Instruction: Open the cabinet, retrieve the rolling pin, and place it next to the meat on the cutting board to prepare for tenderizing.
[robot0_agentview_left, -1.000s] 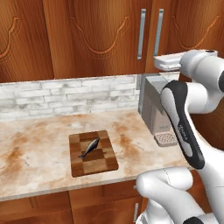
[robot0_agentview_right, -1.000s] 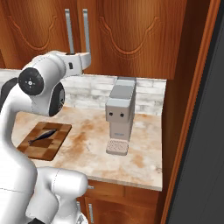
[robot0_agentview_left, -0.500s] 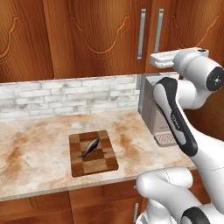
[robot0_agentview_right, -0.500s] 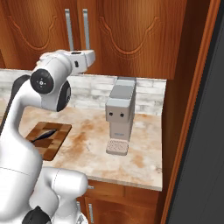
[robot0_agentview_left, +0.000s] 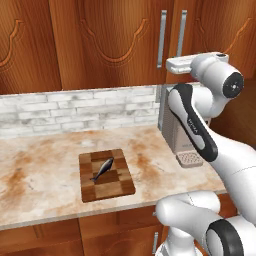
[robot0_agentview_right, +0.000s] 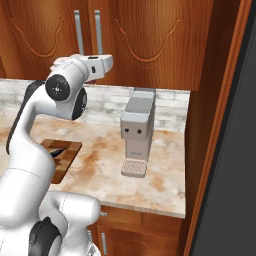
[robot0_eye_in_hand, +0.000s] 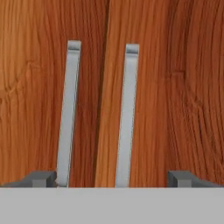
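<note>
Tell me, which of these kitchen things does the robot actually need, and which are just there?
Needed: cabinet, closed; its handle; meat; cutting board; open gripper.
Just there: coffee machine; neighbouring cabinet door; brick backsplash.

Glossy wooden cabinet (robot0_eye_in_hand: 144, 109), brushed silver handle (robot0_eye_in_hand: 126, 118), checkered wooden cutting board (robot0_agentview_left: 107, 175).

shut cabinet (robot0_eye_in_hand: 144, 109) door ahead, coffee machine (robot0_agentview_left: 176, 127) below, open counter (robot0_agentview_left: 45, 175) left

Hand cam: two vert silver bar handles side by side, left handle (robot0_eye_in_hand: 68, 113), right handle (robot0_eye_in_hand: 126, 116), door seam btwn them. Fingers (robot0_eye_in_hand: 41, 178) spread wide, both handles inside the gap.
</note>
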